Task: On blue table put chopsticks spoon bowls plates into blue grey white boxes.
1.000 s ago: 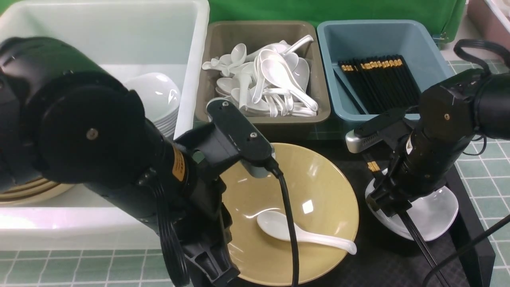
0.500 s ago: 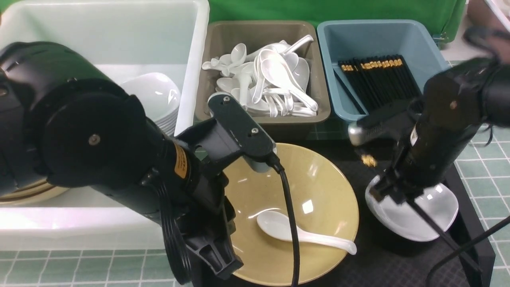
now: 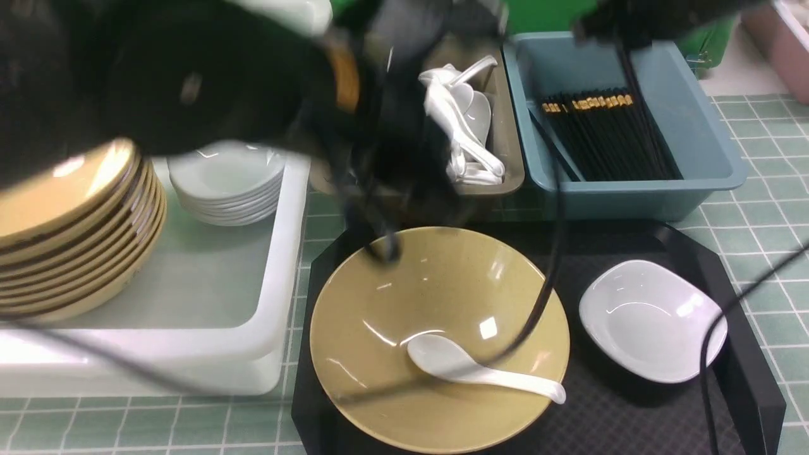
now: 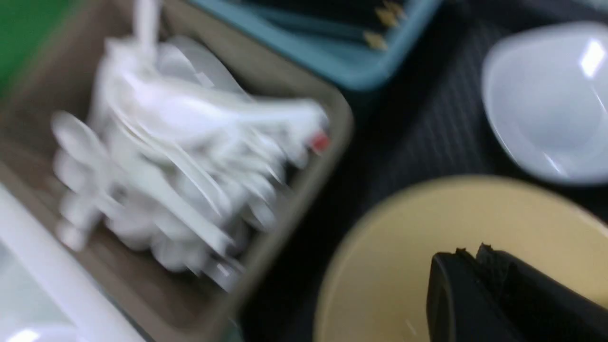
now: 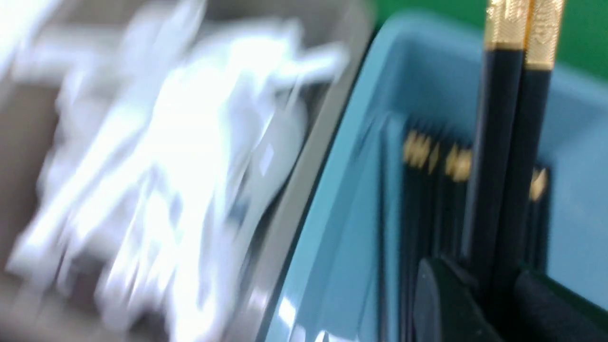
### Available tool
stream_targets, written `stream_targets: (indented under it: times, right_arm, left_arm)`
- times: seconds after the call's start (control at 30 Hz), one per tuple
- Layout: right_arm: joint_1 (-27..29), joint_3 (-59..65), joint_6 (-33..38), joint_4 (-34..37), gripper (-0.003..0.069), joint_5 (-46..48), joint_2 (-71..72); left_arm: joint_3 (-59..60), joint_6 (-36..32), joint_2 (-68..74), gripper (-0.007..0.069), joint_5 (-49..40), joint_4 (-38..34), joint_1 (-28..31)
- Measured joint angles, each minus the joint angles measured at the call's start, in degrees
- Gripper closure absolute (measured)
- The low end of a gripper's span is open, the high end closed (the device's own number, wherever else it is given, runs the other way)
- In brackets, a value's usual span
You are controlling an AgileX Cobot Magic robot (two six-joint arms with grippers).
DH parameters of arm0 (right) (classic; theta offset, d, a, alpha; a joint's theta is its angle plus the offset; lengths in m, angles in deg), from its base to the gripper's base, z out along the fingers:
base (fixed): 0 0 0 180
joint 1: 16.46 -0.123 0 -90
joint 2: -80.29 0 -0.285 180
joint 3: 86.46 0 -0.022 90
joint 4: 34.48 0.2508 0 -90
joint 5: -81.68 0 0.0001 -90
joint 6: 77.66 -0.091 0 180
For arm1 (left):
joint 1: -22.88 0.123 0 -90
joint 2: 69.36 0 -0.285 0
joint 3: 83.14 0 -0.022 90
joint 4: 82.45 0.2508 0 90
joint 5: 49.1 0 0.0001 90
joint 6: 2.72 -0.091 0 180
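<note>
The right claw (image 5: 496,289) is gripping two chopsticks (image 5: 503,142) over the teal-blue box (image 3: 632,196), where the stored sticks (image 3: 600,136) are lying in a row (gold bands toward the far wall). The left claw (image 4: 475,259), jaws pressed together on nothing, is hanging by the front edge of the spoon tray; the white spoon (image 3: 442,360) is lying in the yellow bowl, and a white plate (image 3: 651,322) is sitting in front of the teal-blue box.

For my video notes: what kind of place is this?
Probably a staged dish-sorting bench, not a real kitchen: spoons and chopsticks sorted apart, stacked bowls, and a green backdrop behind.
</note>
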Motion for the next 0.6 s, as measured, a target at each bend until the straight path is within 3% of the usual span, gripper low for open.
stream_targets:
  times: [0.17, 0.33, 0.5, 0.57, 0.6]
  right_arm:
    - [3.29, -7.75, -6.71, -0.18, 0.0498, -4.33, -9.01]
    - [4.66, -13.46, -8.07, -0.18, 0.0468, -3.58, -17.19]
    - [4.65, -17.07, -8.03, 0.01, 0.0306, 7.04, -19.47]
    - [4.57, -18.24, -7.25, 0.01, 0.0280, 9.90, -19.47]
    - [3.78, -21.08, -2.05, 0.14, 0.0225, 18.12, -19.29]
  left_arm:
    - [-5.70, 4.65, 2.28, 0.0623, 0.60, 6.84, 0.00]
    - [-6.16, 7.83, 2.43, 0.0623, -2.93, 8.74, 0.06]
    - [-4.84, 8.22, 1.14, 0.0623, -11.20, 8.67, 0.06]
    - [-3.76, 8.34, 0.13, 0.0623, -12.39, 8.67, 0.06]
    - [-1.07, 8.34, -2.54, 0.0623, -13.98, 8.30, 0.06]
